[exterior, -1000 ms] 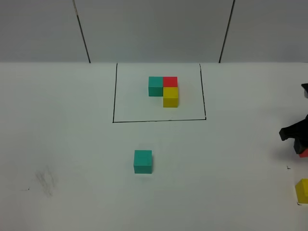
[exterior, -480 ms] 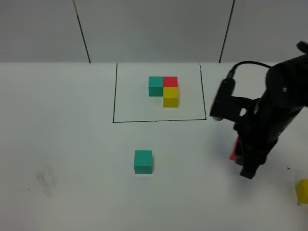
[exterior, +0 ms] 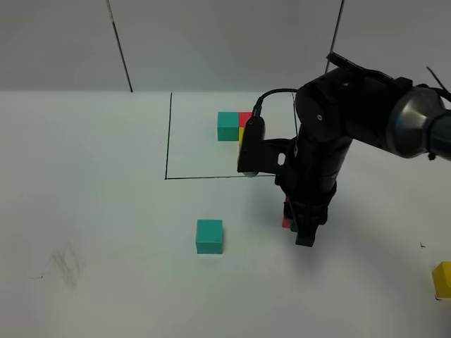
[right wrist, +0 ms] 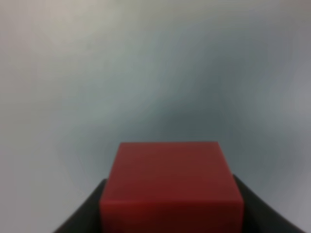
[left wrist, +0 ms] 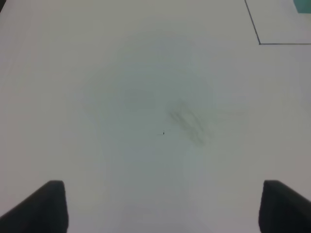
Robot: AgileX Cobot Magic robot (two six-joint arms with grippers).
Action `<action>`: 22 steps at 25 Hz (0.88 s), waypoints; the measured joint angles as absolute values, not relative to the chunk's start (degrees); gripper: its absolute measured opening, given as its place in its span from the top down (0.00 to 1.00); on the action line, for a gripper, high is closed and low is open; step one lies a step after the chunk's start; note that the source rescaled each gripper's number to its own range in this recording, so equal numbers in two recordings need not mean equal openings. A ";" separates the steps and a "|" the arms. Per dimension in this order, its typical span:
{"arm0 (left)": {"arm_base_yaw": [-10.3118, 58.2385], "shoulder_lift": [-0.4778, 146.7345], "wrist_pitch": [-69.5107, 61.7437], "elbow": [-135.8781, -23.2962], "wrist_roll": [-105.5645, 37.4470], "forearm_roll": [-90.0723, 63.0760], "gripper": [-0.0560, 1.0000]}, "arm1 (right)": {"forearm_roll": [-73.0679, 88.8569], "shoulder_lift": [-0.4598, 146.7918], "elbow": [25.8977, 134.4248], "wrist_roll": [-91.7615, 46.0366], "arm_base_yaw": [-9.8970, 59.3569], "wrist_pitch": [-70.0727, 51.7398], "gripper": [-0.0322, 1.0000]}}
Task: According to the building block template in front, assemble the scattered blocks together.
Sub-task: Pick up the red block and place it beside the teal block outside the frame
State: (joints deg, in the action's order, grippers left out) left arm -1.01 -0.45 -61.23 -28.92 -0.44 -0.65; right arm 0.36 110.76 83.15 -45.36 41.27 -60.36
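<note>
left to right. your left gripper (left wrist: 163, 206) hangs empty, jaws apart, facing a faint smudge (exterior: 67, 264) near the table's (exterior: 84, 141) front-left corner. the loose teal block (exterior: 209, 236) sits mid-table toward the front edge. the building block template (exterior: 227, 125) lies behind it, partly hidden by your right arm. your right gripper (exterior: 304, 229) is clamped on the red block (right wrist: 170, 187), low and right of the teal block. step in hand: placing red. next, set it flush against teal's right face. the yellow block (exterior: 443, 279) waits at the right edge; nothing appears to bar the way.
</note>
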 joint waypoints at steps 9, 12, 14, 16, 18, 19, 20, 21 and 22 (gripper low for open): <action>-1.01 -0.45 -61.23 -28.92 -0.44 -0.65 0.18 | 0.84 114.93 86.78 -48.98 44.94 -59.45 0.92; -1.01 -0.45 -61.23 -28.92 -0.44 -0.65 0.18 | 1.24 116.20 87.54 -48.81 45.34 -58.21 0.92; -1.01 -0.45 -61.23 -28.92 -0.44 -0.65 0.18 | 1.36 117.34 88.58 -48.75 45.67 -58.09 0.92; -1.01 -0.45 -61.23 -28.92 -0.44 -0.65 0.18 | 1.35 118.62 89.94 -48.75 46.01 -58.28 0.92; -1.01 -0.45 -61.23 -28.92 -0.44 -0.65 0.18 | 1.56 119.62 91.36 -48.75 46.18 -58.72 0.92; -1.01 -0.45 -61.23 -28.92 -0.44 -0.65 0.18 | 1.56 120.04 91.96 -48.75 46.26 -59.05 0.92; -1.01 -0.45 -61.23 -28.92 -0.44 -0.65 0.18 | 1.56 120.33 92.40 -48.75 46.52 -59.11 0.92; -1.01 -0.45 -61.23 -28.92 -0.44 -0.65 0.18 | 1.51 120.73 93.01 -48.75 46.71 -59.25 0.92; -1.01 -0.45 -61.23 -28.92 -0.44 -0.65 0.18 | 1.57 120.97 93.31 -48.75 46.96 -59.30 0.92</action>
